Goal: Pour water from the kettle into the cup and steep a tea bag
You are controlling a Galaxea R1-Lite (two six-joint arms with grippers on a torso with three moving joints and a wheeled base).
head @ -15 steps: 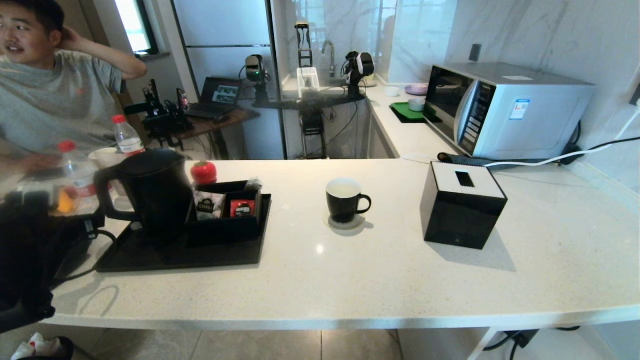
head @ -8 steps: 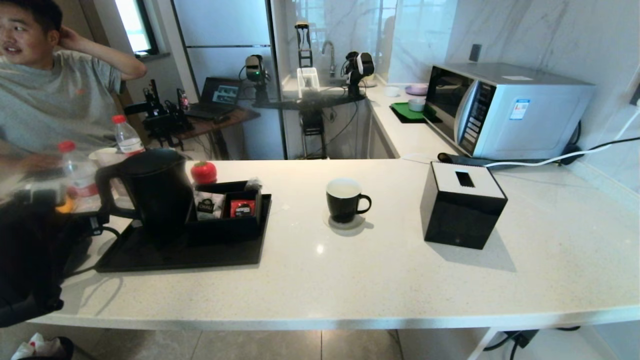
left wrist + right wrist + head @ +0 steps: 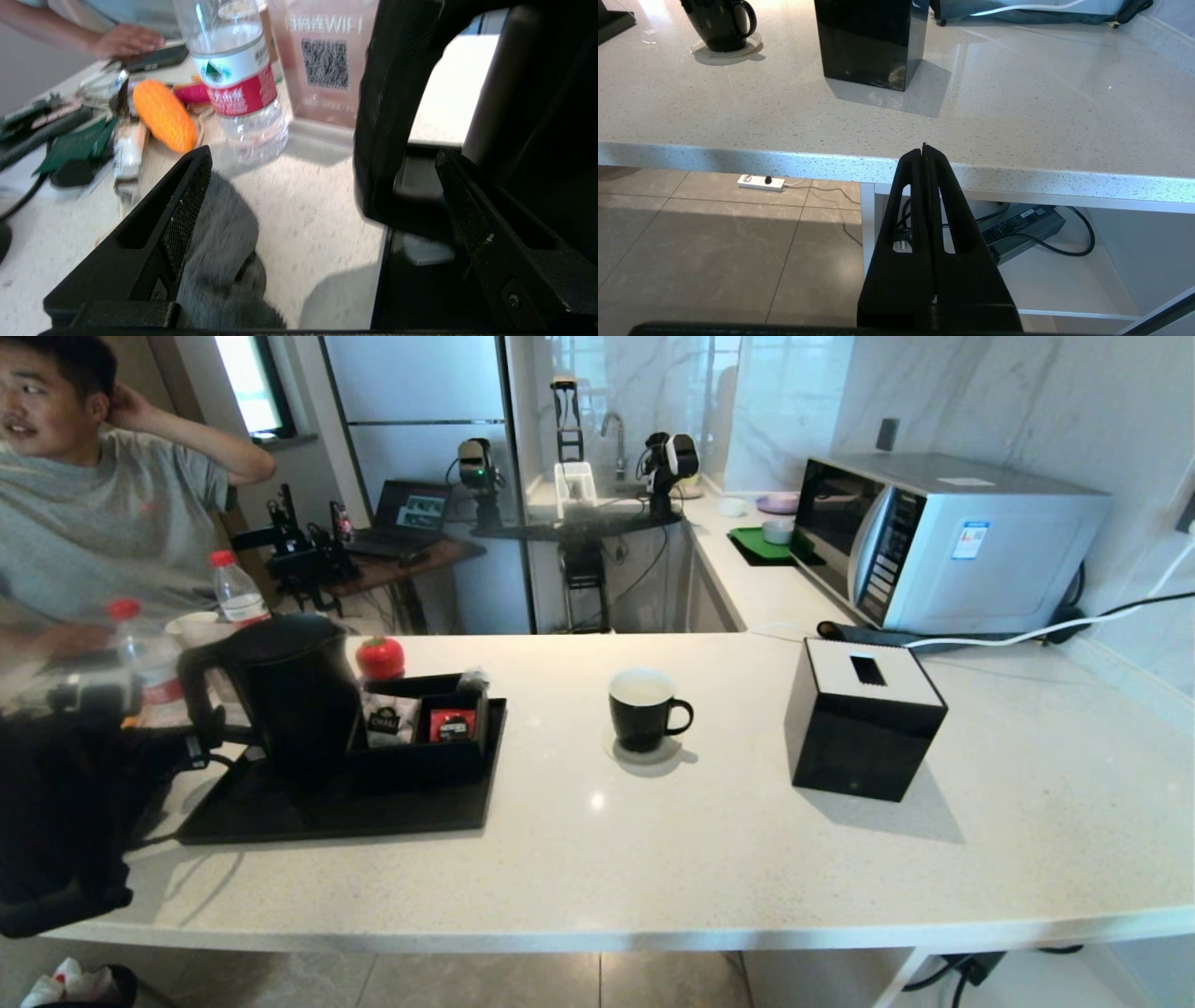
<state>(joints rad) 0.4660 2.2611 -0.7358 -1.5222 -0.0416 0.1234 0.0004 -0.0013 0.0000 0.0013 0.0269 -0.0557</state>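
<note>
I am holding my left gripper (image 3: 322, 186) at the kettle's (image 3: 294, 695) loop handle (image 3: 387, 121), jaws spread wide apart, one finger (image 3: 180, 210) on the outer side of the handle and the other finger (image 3: 472, 210) between the handle and the kettle body; nothing is clamped. The kettle is standing upright on the black tray (image 3: 373, 812), just beside the tray's small organiser box (image 3: 425, 723) of sachets. The cup (image 3: 644, 709) is sitting on a coaster, well apart from the kettle, between the tray and the black tissue box (image 3: 864, 719). The tea bag is in the organiser box. My right gripper (image 3: 924, 151) is held out level in front of the counter edge (image 3: 784, 161), jaws pressed together.
</note>
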